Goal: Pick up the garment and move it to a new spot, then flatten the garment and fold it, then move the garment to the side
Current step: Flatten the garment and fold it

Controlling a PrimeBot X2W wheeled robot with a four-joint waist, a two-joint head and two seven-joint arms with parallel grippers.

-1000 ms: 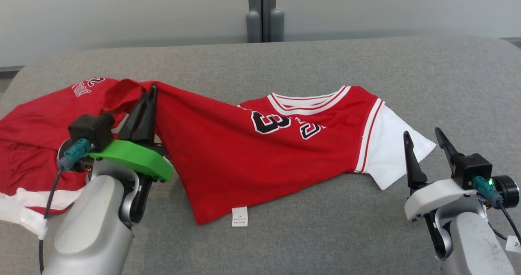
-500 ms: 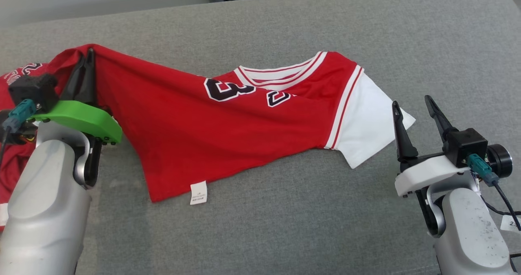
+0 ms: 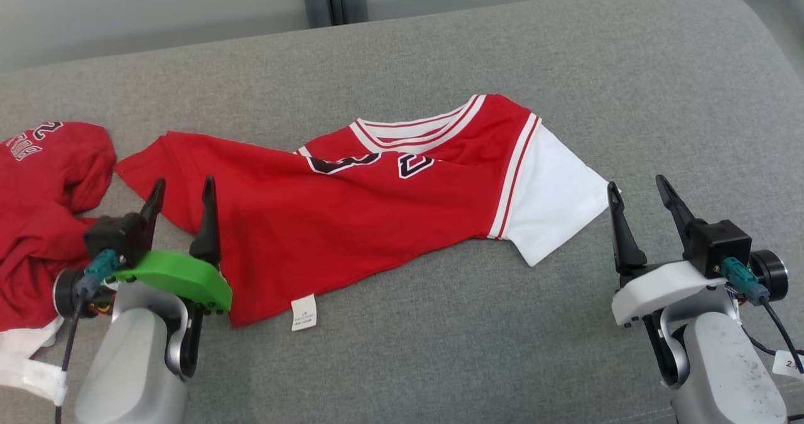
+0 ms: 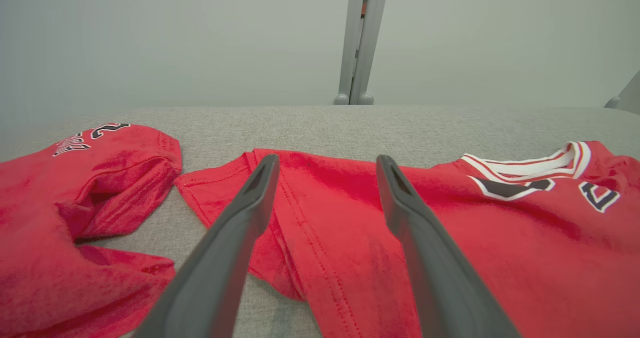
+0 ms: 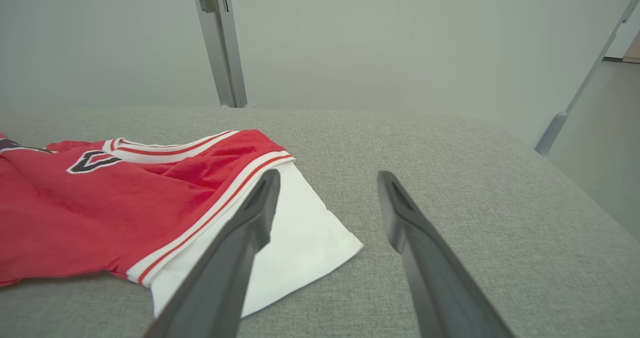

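I see the red garment (image 3: 352,217) lying rumpled across the grey table (image 3: 440,348), its white sleeve (image 3: 553,204) toward my right. The left gripper (image 3: 183,184) stands with its fingers apart at the garment's left end, holding nothing. The right gripper (image 3: 635,183), fingers also apart, is just beside the sleeve.

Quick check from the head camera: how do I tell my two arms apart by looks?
Left gripper: two long dark tapered fingers on a bright green mount. Right gripper: same fingers on a white mount. Both have silver-grey forearms, a black camera block and a teal cable connector; the right forearm is speckled dark.
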